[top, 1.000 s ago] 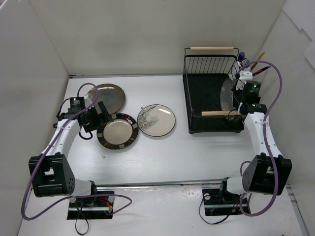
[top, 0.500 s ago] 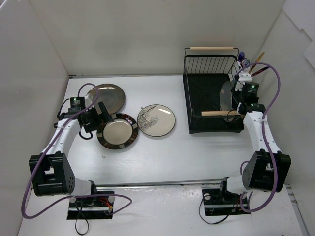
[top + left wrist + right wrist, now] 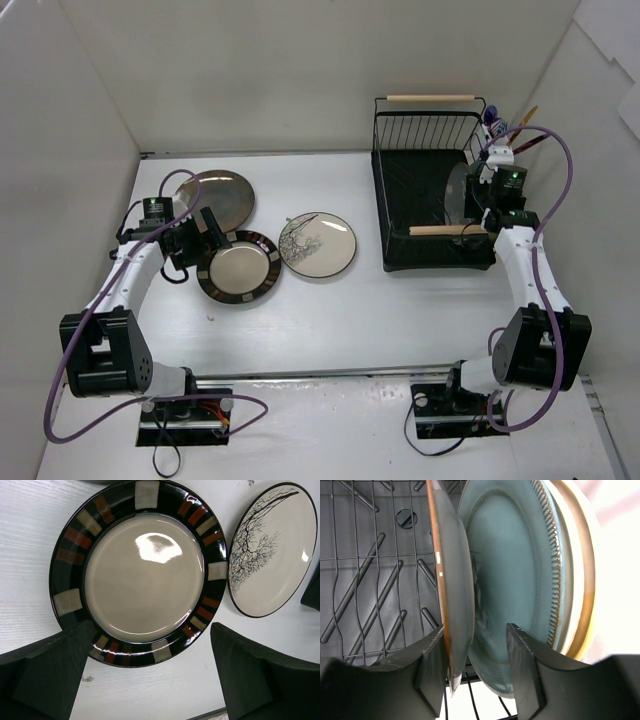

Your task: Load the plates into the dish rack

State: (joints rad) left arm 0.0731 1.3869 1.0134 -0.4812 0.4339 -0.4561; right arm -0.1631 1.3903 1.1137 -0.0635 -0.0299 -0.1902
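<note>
Bronze-edged plate [image 3: 451, 580] in dish rack [image 3: 370, 530], rim mark [image 3: 438, 557] illegible

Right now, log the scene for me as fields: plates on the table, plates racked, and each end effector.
On table: bronze plate, dark-rimmed plate, branch-pattern plate
In dish rack: upright, front plate, teal plate, cream plate
Left end effector: open, above dark-rimmed plate
Right end effector: open, straddling front plate's rim

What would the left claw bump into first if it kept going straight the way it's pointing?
Most likely the dark-rimmed beige plate, lying flat straight ahead of the open left gripper.
</note>
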